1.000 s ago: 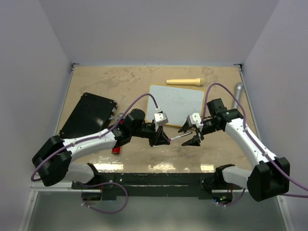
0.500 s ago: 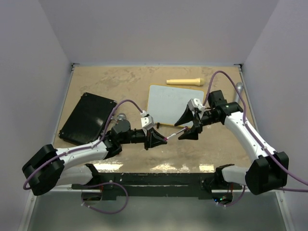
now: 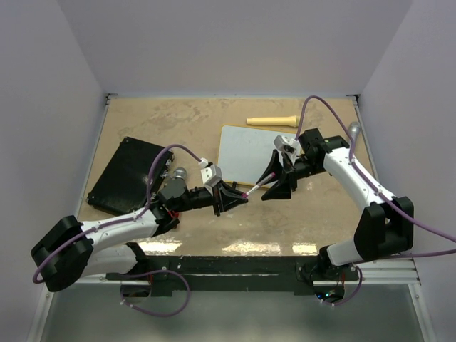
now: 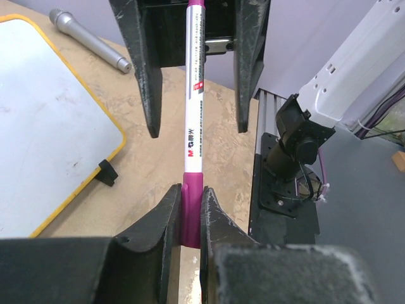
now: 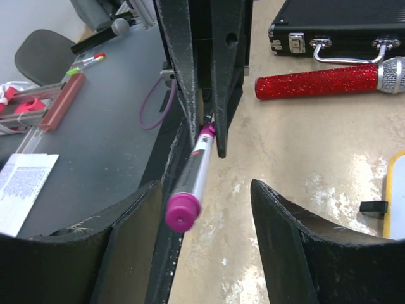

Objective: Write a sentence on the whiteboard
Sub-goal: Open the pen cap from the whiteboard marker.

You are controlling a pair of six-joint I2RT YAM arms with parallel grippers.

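A white marker (image 4: 194, 126) with magenta ends hangs above the table between both grippers. My left gripper (image 4: 190, 193) is shut on its near magenta end. My right gripper (image 5: 205, 187) is open, its fingers on either side of the marker's far end (image 5: 183, 212) with gaps showing. In the top view the left gripper (image 3: 239, 197) and right gripper (image 3: 274, 182) face each other just in front of the whiteboard (image 3: 249, 153). The board lies flat with a yellow rim, and no sentence shows on its face.
A black case (image 3: 128, 174) lies at the left. A red glitter microphone (image 5: 316, 79) rests beside it, under the left arm. A yellow microphone lies behind the board, and a silver microphone (image 3: 354, 132) sits at the right wall.
The right gripper has moved back toward the board and now straddles the marker's far end. The left arm has risen, and the marker tilts up to the right.
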